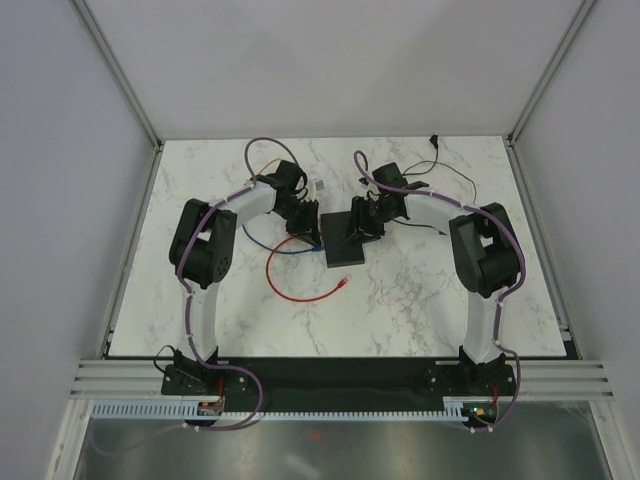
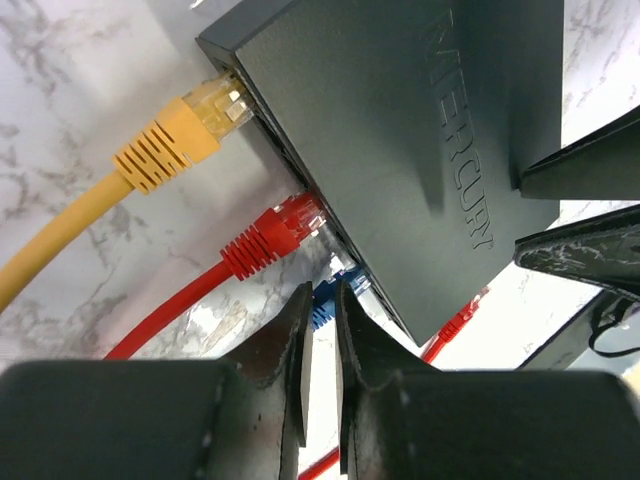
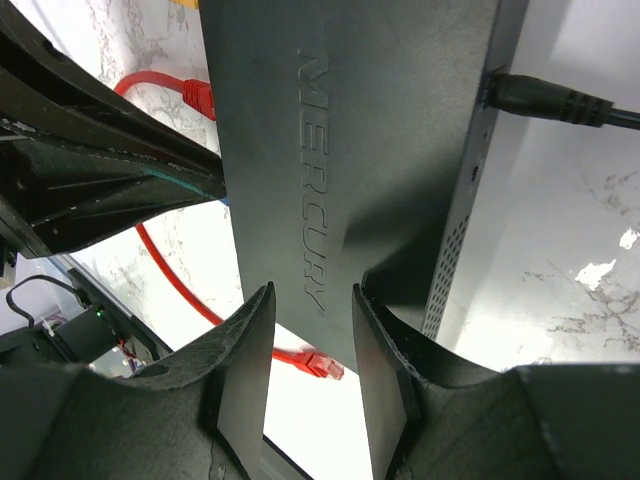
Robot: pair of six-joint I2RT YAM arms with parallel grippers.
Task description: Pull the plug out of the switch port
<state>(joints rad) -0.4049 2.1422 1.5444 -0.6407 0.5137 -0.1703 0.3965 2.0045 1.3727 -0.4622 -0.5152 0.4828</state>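
Currently the switch (image 1: 345, 238) lies flat at the centre of the marble tabletop (image 1: 420, 300), between my two arms. Yellow plug (image 2: 205, 112), red plug (image 2: 283, 228) and blue plug (image 2: 330, 298) sit in its left-side ports. My left gripper (image 2: 322, 330) has its jaws narrowed around the blue plug. My right gripper (image 3: 312, 330) holds its jaws wide, pressing on the switch's top face.

Dark switch (image 2: 400, 150), "MERCURY" embossed on top, lying on a white marble table (image 2: 60, 130). Three plugs seated along its port face: yellow plug (image 2: 190, 125), red plug (image 2: 275, 235), blue plug (image 2: 330, 298). Left gripper (image 2: 322, 330) fingers narrowly parted, tips at the blue plug. A loose red connector (image 2: 458, 322) beyond the switch's edge.
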